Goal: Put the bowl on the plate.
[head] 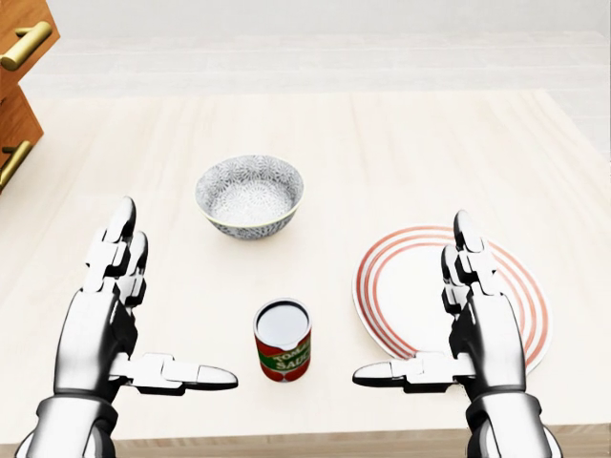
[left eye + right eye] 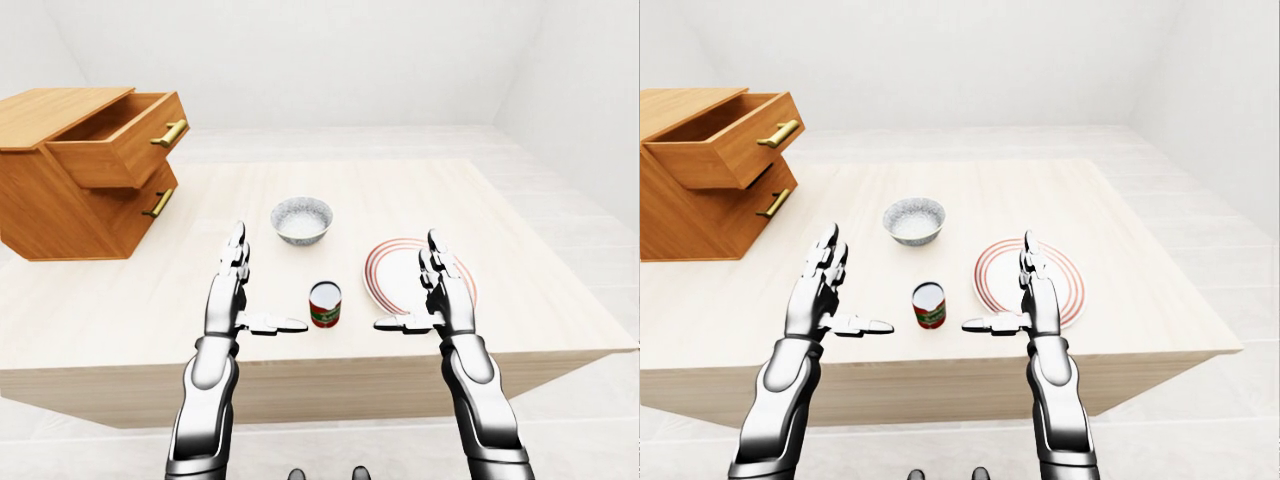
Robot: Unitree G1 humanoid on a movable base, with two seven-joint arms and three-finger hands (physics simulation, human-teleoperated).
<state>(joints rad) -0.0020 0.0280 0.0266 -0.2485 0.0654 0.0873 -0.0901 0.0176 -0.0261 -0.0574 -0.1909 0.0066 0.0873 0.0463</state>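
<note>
A grey patterned bowl (image 1: 250,196) stands upright on the wooden table, above and left of centre in the head view. To its lower right lies a white plate (image 1: 410,286) with red rings. My left hand (image 1: 143,315) hovers open at the lower left, below and left of the bowl, thumb pointing right. My right hand (image 1: 444,315) is open too, over the plate's lower right part, thumb pointing left. Neither hand holds or touches anything.
A red tomato sauce can (image 1: 283,341) stands upright between my two hands, below the bowl. A wooden drawer cabinet (image 2: 85,170) sits on the table's left end with its top drawer pulled open. The table's near edge (image 2: 320,360) runs just below my hands.
</note>
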